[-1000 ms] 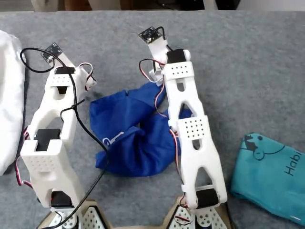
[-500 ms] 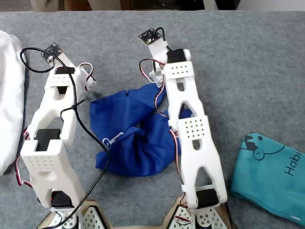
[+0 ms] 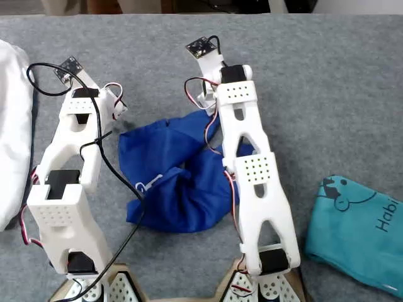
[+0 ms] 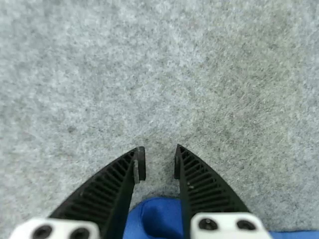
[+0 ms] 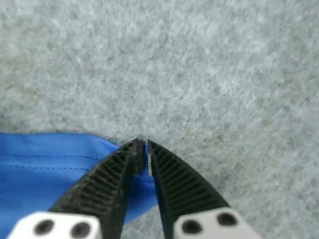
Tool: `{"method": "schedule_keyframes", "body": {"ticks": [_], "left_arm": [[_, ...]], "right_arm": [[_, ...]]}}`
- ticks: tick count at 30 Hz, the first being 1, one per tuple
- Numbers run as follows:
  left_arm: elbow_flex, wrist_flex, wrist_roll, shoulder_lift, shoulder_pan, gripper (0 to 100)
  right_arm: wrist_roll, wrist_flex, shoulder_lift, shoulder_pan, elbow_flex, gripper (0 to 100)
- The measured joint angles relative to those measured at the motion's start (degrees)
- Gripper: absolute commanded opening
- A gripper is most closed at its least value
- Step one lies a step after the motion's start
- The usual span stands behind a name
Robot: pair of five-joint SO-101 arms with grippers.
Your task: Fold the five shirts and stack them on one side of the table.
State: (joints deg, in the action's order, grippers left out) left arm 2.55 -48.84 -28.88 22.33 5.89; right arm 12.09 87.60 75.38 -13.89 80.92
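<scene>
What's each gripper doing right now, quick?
Left gripper: open, holding nothing.
Right gripper: shut on the blue shirt at its edge.

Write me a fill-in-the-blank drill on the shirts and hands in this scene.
1. The crumpled shirt between the two arms is ____ in colour.
2. The left hand has its fingers ____.
3. The right-side shirt is ____ in colour.
4. The white shirt lies beside the ____ arm.

Missing words: blue; open; teal; left.

Crumpled shirt (image 3: 170, 182) lies left of folded shirt (image 3: 352, 229).
</scene>
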Motion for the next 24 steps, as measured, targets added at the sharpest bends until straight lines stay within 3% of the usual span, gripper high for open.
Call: {"method": "schedule_keyframes", "body": {"ticks": [14, 24], "left_arm": [[0.0, 0.2, 0.0, 0.0, 0.4, 11], [0.0, 0.2, 0.0, 0.0, 0.7, 11]], "right_arm": [[-1.8, 8.6, -5.2, -2.2, 11.9, 0.5], [-0.4, 8.6, -23.8, 7.4, 12.0, 0.5]]}}
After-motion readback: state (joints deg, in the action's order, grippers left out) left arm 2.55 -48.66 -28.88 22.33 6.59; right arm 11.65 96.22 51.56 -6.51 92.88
